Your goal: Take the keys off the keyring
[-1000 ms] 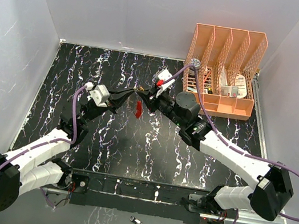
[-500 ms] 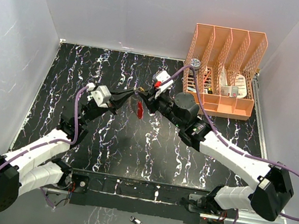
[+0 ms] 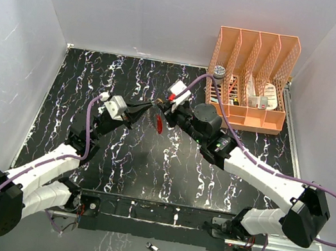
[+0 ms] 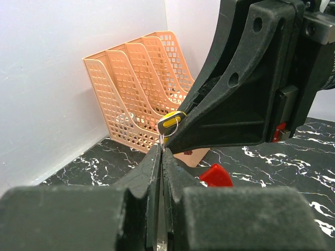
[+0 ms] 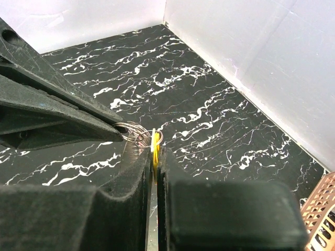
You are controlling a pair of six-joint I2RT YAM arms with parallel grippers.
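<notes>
Pinching the keyring by its thin wire, the left gripper has its jaws pressed together with only the wire between them. The right gripper meets it tip to tip from the opposite side, jaws likewise squeezed in, clamped on the yellow key.

Both tools hold the bunch in the air over the middle of the black marbled table, nearer the far wall than the arm bases. The ring is a small coil of wire loops, standing out past the left fingertips toward the right gripper. The yellow key sits edge-on in the right jaws, its long axis running along the fingers, its head at the ring. The red key dangles free just under the meeting point, its long axis pointing down toward the table.

No writing is legible anywhere.

An orange mesh rack with four slots stands in the far right corner. White items lie low in its right-hand slots, but what they are cannot be made out.
</notes>
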